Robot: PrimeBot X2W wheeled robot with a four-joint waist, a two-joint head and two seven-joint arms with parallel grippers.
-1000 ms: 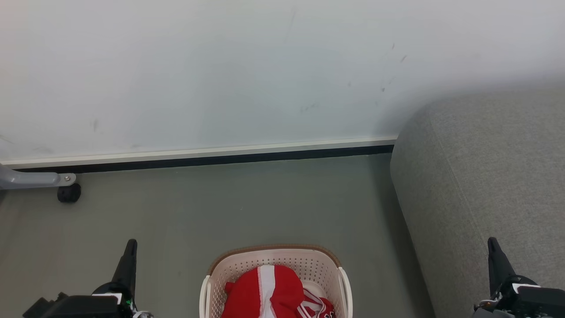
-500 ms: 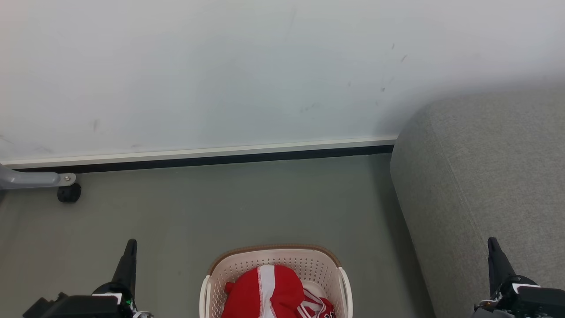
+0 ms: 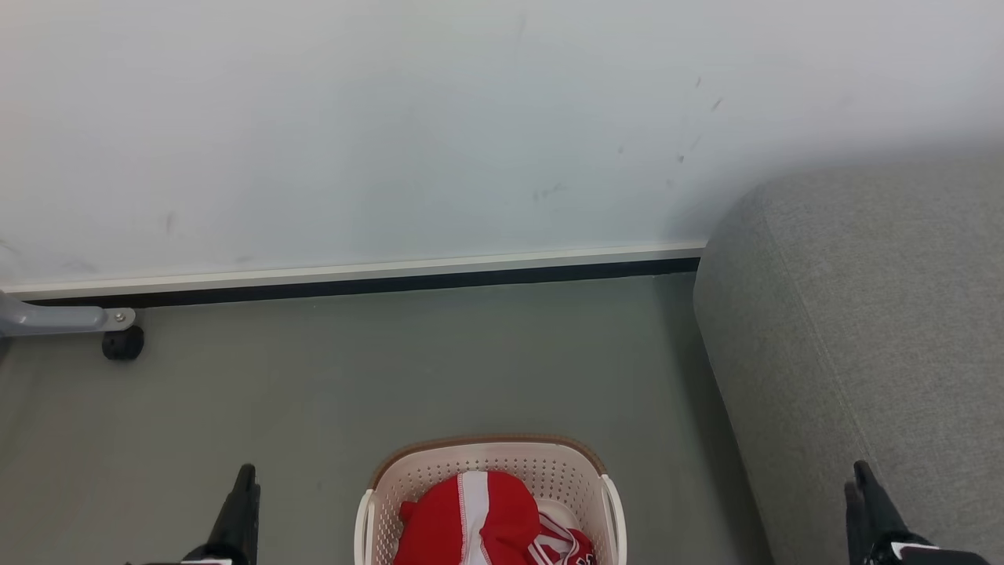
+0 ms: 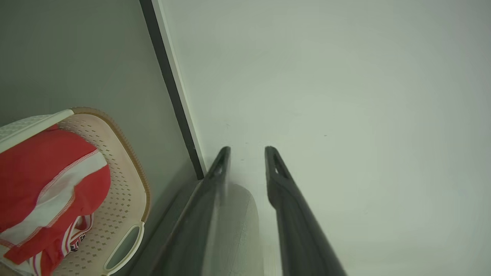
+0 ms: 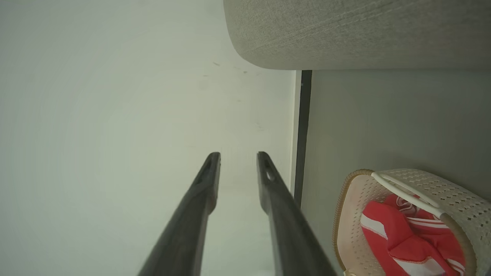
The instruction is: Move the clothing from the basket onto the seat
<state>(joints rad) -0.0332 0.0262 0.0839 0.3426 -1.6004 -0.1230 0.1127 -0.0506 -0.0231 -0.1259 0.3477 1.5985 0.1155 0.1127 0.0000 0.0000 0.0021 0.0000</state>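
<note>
Both claws have dropped toward the bottom edge of the head view since a second ago, and the rest of the scene is unchanged. The pale wall point(image 3: 392, 118) fills the top. The grey seat point(image 3: 863, 314) rises on the right, and its rounded end meets the wall. The green-grey floor point(image 3: 392, 369) runs to a dark skirting point(image 3: 353, 284), with a black caster point(image 3: 121, 344) at its far left edge. The basket point(image 3: 486, 446) stands on the floor near the seat's side, well apart from the skirting. The red clothing point(image 3: 502, 510) is heaped inside it (white stripe uppermost). The left claw point(image 3: 245, 475) is well to the basket's left. The right claw point(image 3: 856, 480) is well to its right, in front of the seat. In the wrist views the left claw point(image 4: 247, 150) and right claw point(image 5: 238, 155) are released, with the fingers a moderate gap apart and gripping nothing. The clothing is off to one side of each.
</note>
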